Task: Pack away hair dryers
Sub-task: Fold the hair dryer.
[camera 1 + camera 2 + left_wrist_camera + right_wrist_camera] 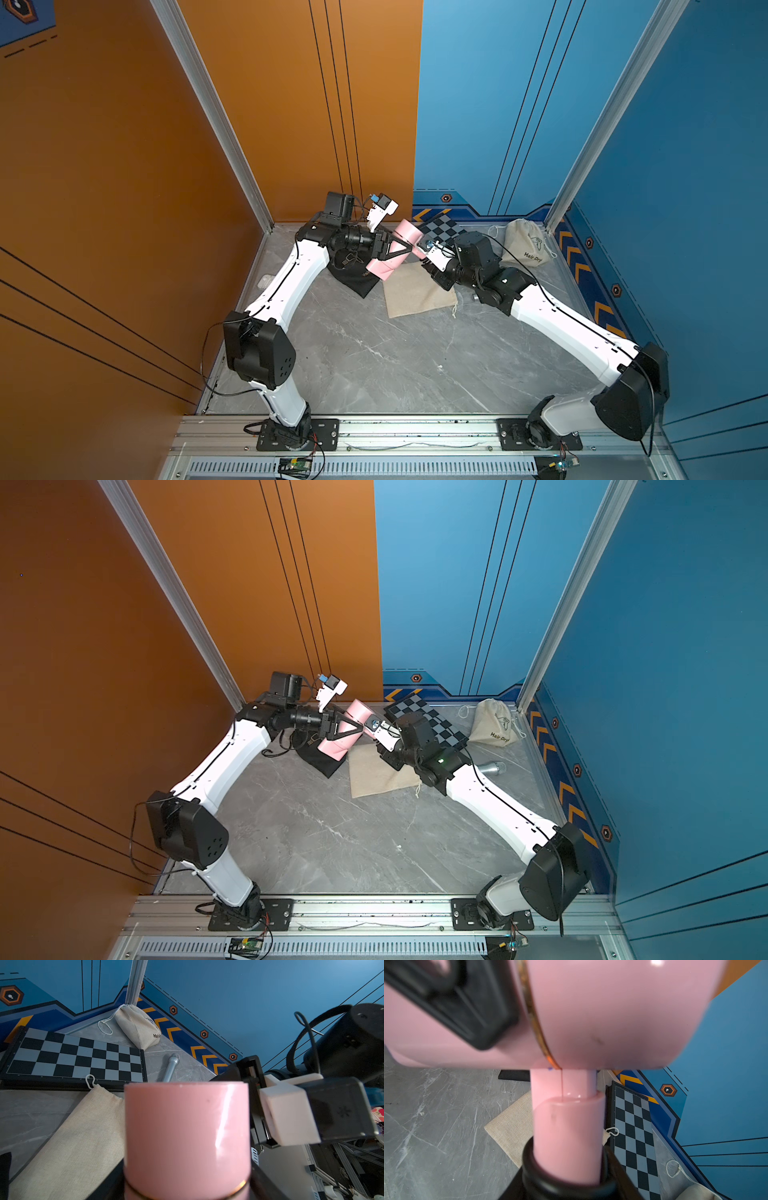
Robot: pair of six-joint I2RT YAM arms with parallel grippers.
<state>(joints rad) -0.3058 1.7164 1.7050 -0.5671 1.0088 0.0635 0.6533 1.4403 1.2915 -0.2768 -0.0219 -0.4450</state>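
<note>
A pink hair dryer (386, 264) hangs in mid-air over the far middle of the table (374, 353), barrel slanting far right to near left. The right gripper (566, 1176) clamps its handle. The left gripper (401, 249) straddles the barrel and grips it. A flat beige bag (417, 293) lies just below, slightly nearer.

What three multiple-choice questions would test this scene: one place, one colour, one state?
1. Where is the microphone? A) in a bag B) on the table beside the chessboard C) in an end effector
2. What colour is the lifted dryer? A) white B) teal C) pink
3. The right end effector is: A) shut on the dryer's handle B) open C) out of view

Key: B, it lies on the tabletop by the board; C, its barrel is pink; A, the handle sits clamped in it.
</note>
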